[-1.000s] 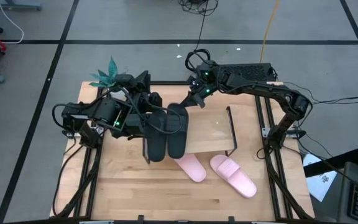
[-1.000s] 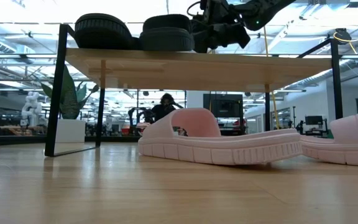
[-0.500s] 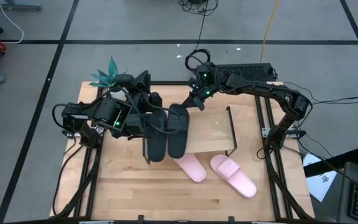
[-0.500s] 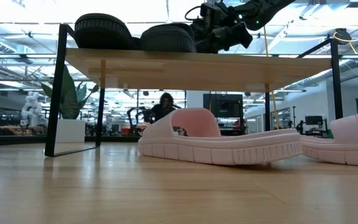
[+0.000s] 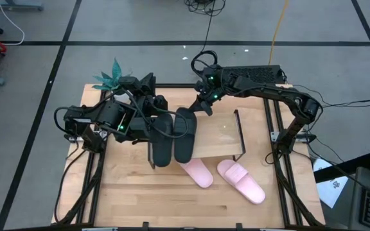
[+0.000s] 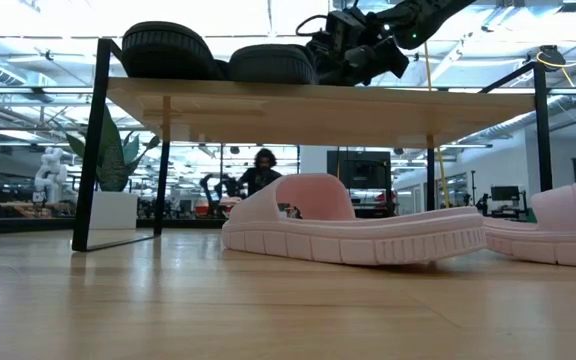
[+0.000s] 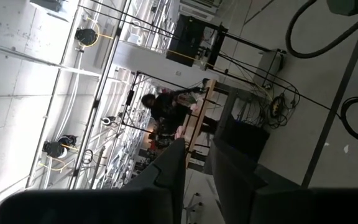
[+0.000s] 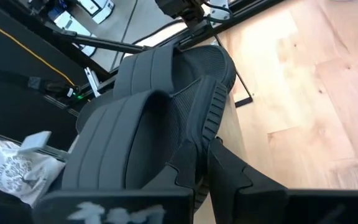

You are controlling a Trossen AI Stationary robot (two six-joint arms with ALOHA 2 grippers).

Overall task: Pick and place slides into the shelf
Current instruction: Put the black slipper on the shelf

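Note:
Two black slides lie side by side on the left part of the shelf (image 5: 217, 135), the left one (image 5: 161, 144) and the right one (image 5: 184, 138), both soles on its board (image 6: 318, 100). My right gripper (image 5: 201, 106) is at the far end of the right black slide (image 6: 268, 62), shut on it. Two pink slides (image 5: 196, 172) (image 5: 241, 181) rest sole down on the table just in front of the shelf. My left gripper (image 5: 154, 106) waits over the shelf's far left corner, its fingers a narrow gap apart (image 7: 197, 165) and holding nothing. My right gripper (image 8: 205, 165) pinches the side rim of the right black slide's sole (image 8: 209, 121) at its far end, beside the strap. One finger (image 8: 185, 163) is on the footbed side and one (image 8: 229, 169) outside. It slants down from the far right. The slide lies flat on the shelf board.
A potted plant (image 5: 111, 77) stands at the table's far left corner. The shelf board to the right of the black slides is bare up to its black frame (image 5: 239, 131). A person (image 6: 263, 170) shows in the room beyond the table.
The right black slide, held raised above the board a second ago, has come down and now lies flat on the shelf beside the left one. My right gripper has moved down slightly with it, still shut on it.

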